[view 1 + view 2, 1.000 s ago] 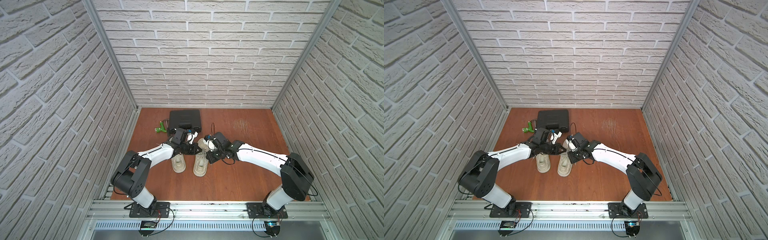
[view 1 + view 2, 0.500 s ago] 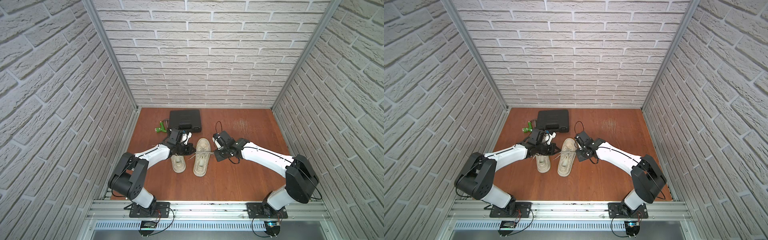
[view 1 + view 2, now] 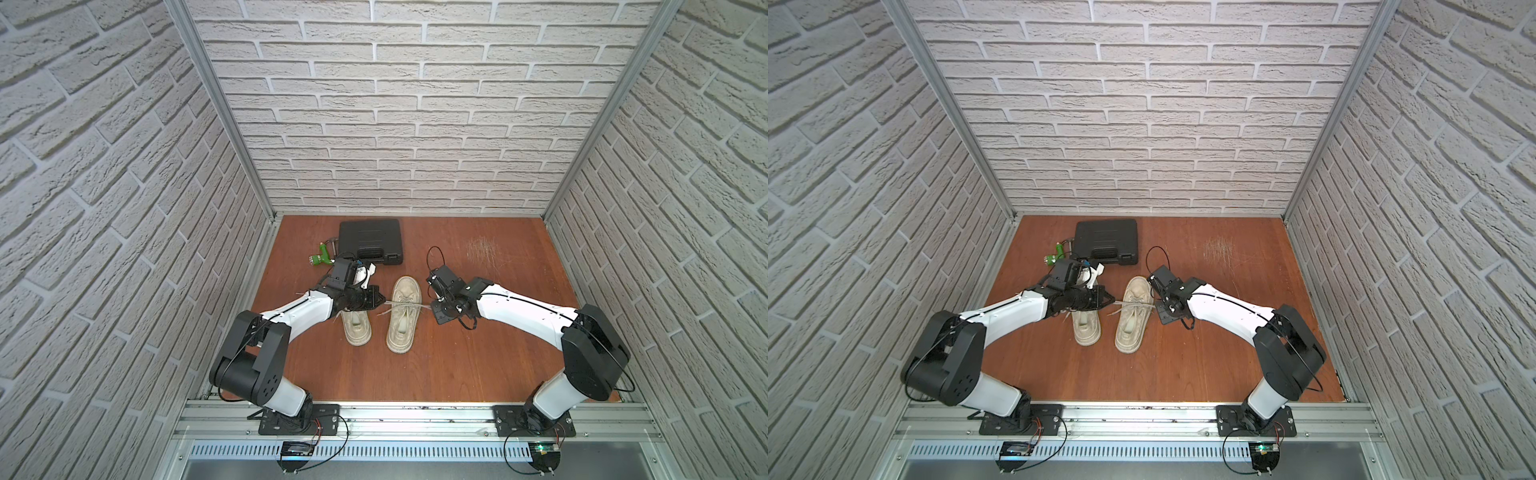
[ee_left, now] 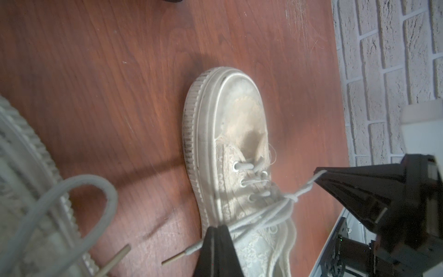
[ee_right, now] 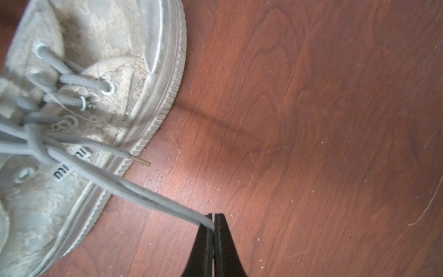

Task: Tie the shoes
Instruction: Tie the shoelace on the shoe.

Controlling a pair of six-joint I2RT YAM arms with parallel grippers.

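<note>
Both claws are clamped shut on lace (image 5: 153,197): the left claw (image 3: 381,300) and the right claw (image 3: 433,308) now stand well apart, one on either side of the shoe (image 3: 404,316) they are working on. A second ago they were crowded together over its tongue. Since then both have drawn outward, and the strands between them now run taut from tip to tip.

Midway between the claws the strands have cinched into a small knot (image 4: 291,197) sitting on the eyelet rows. The right wrist view shows a doubled strand, seemingly a loop, pinched between that claw's closed tips. A stiff lace end pokes out just beside the left claw's grip.

I judge this to be the tightening pull on this shoe's bow, and it looks nearly done. Pulling further could drag the shoe or slip a loop through.

The other shoe (image 3: 356,330) lies partly under the left claw, its lace in a slack curl, so it looks not yet tied. A black case (image 3: 371,241) rests beyond the left claw on the surface (image 3: 457,365).
</note>
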